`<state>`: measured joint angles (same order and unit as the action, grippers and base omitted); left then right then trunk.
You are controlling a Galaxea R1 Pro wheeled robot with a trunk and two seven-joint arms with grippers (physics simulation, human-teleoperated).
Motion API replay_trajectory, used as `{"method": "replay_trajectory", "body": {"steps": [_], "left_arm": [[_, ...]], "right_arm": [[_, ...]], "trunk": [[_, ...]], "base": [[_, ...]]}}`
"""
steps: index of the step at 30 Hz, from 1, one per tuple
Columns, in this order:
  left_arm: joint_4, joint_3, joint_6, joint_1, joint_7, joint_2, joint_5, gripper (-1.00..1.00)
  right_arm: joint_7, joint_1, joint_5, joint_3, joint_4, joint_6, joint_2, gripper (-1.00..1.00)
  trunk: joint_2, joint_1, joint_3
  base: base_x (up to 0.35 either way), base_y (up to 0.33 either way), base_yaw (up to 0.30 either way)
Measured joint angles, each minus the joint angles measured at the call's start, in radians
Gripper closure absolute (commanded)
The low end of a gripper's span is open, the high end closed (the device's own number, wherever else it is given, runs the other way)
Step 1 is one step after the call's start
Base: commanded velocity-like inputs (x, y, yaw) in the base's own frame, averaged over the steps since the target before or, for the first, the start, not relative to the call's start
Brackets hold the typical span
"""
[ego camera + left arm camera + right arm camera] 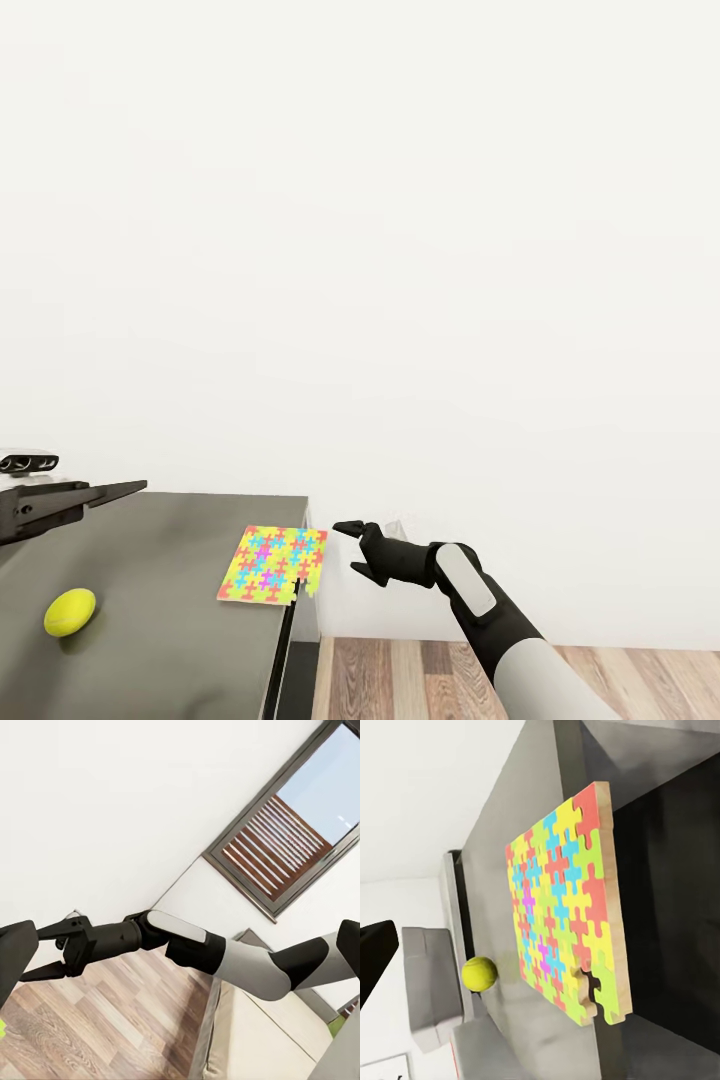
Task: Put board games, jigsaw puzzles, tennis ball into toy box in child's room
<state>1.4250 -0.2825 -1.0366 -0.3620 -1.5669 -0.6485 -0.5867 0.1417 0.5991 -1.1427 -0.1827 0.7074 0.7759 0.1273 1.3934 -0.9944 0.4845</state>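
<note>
A multicoloured jigsaw puzzle (564,907) lies at the grey table's (495,862) edge, overhanging it; a tennis ball (479,973) rests nearby.

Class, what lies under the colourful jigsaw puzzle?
The jigsaw puzzle lies on the grey table, one edge overhanging it. Whatever sits directly beneath the puzzle is covered.

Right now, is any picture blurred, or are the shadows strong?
Head view: sharp, even light, only a soft shadow under the tennis ball. Right wrist view: crisp jigsaw puzzle, dark shade beyond the table edge. Left wrist view: clear, no glare.
</note>
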Motion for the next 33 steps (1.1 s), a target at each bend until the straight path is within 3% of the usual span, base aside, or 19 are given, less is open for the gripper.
{"method": "replay_trajectory", "body": {"steps": [3, 20, 33], "left_arm": [[0.0, 0.0, 0.0, 0.0, 0.0, 0.0, 0.0, -1.0], [0.0, 0.0, 0.0, 0.0, 0.0, 0.0, 0.0, -1.0], [0.0, 0.0, 0.0, 0.0, 0.0, 0.0, 0.0, -1.0]], "right_arm": [[0.002, 0.0, 0.0, 0.0, 0.0, 0.0, 0.0, -1.0], [0.004, 0.0, 0.0, 0.0, 0.0, 0.001, 0.0, -1.0], [0.004, 0.0, 0.0, 0.0, 0.0, 0.001, 0.0, -1.0]], "trunk": [[0.0, 0.0, 0.0], [0.119, -0.065, 0.053], [0.119, -0.065, 0.053]], "base": [[0.0, 0.0, 0.0], [0.0, 0.0, 0.0], [0.0, 0.0, 0.0]]}}
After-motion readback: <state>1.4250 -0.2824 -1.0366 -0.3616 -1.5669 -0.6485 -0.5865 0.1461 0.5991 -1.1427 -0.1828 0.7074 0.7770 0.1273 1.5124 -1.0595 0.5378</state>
